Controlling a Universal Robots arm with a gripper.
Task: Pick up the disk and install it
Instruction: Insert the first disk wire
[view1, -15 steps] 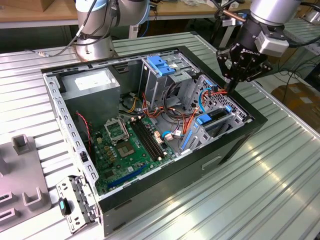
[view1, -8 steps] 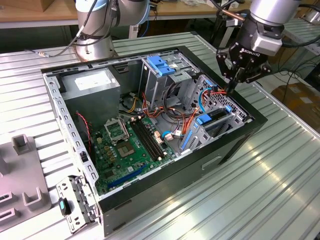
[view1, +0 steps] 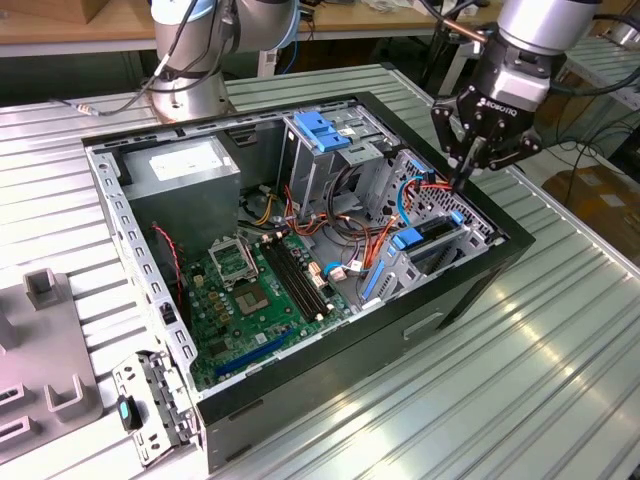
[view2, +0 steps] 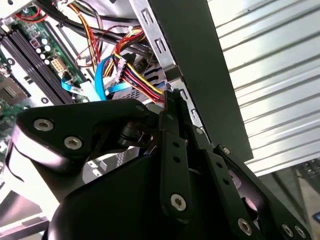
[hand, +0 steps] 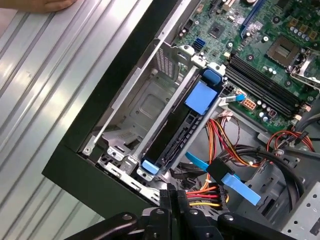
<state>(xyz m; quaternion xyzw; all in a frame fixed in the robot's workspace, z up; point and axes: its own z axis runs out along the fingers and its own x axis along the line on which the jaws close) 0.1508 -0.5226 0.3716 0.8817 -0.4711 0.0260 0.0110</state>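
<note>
Pincer (hand: 172, 200) fingers pressed together above coloured cables (hand: 207, 192), disk (hand: 172, 135) seated in bay, motherboard (view1: 255, 290) beyond

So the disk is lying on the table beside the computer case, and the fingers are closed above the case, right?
Not quite. The disk is not on the table. It stands on edge in a slot inside the computer case, as the first wrist view shows. The fingers are closed above the case.
</note>
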